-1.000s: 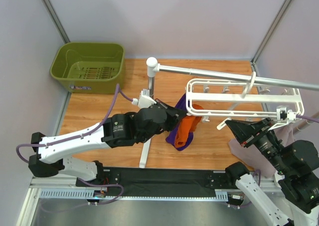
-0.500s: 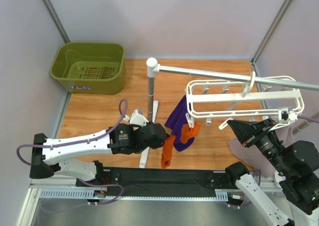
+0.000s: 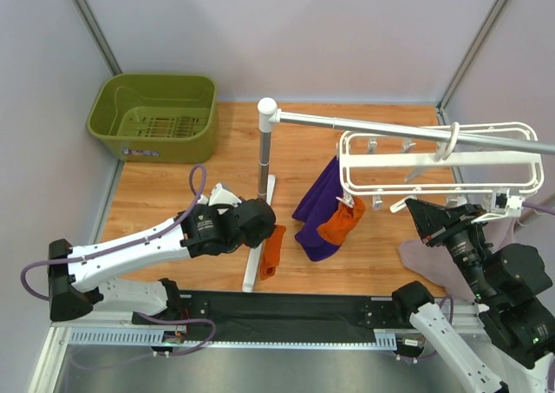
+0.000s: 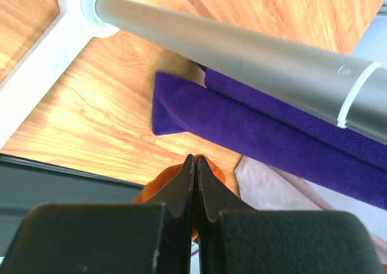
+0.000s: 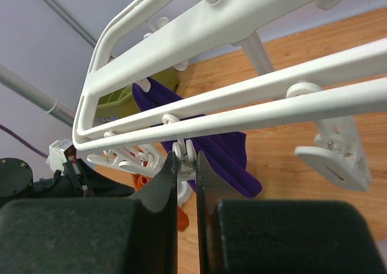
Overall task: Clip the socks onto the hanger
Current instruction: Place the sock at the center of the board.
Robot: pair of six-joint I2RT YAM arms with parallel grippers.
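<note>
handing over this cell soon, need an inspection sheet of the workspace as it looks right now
surface: wooden table, black strip along its near edge.
job's things: white hanger hooked on the silver rail; one orange sock hangs at its left end, seemingly clipped; second sock not yet clipped.
clutter: purple cloth hanging beside that sock; lilac cloth on the table at the right; green basket in the far left corner.
grippers: left gripper shut on the second sock; right gripper shut on a hanger clip.
cables: purple cable looping off the left arm.
surroundings: plain pale walls; nothing else seen.
</note>
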